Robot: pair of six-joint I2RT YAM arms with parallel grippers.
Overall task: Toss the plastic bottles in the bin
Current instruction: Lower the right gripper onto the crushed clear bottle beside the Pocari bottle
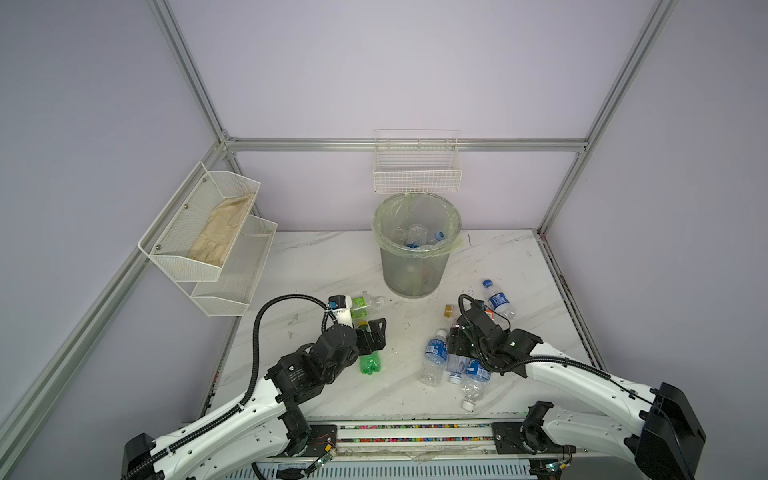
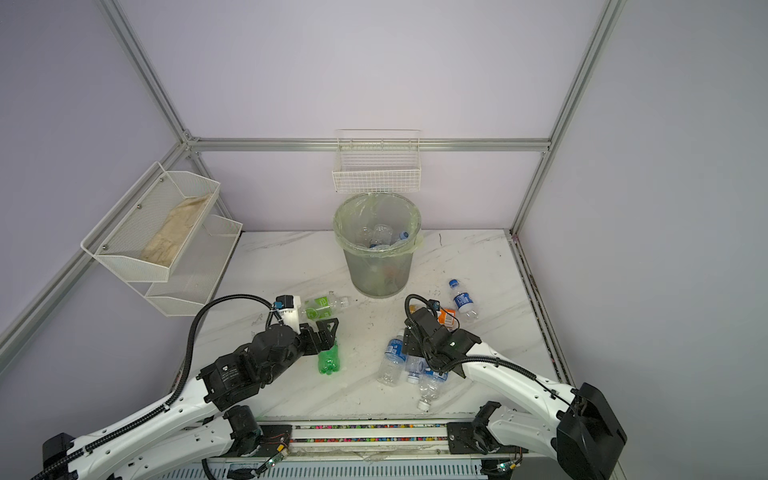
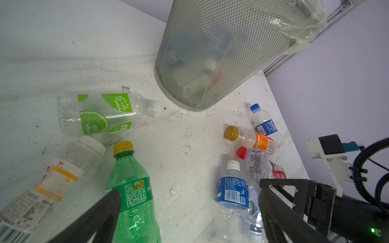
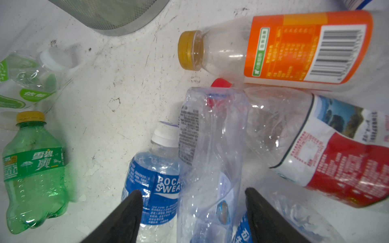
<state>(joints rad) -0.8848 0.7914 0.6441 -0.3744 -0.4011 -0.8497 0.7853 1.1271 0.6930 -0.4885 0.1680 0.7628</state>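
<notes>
On the right of the table (image 1: 332, 266), the crumpled clear bottle (image 4: 210, 157) runs lengthwise between the right claw's (image 4: 193, 190) open jaws, nothing clamped yet

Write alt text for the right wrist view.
The open right gripper straddles a crumpled clear bottle on the white table. Around lie a blue-labelled bottle, an orange-labelled bottle, a red-labelled bottle and a green soda bottle, with the bin beyond.
</notes>
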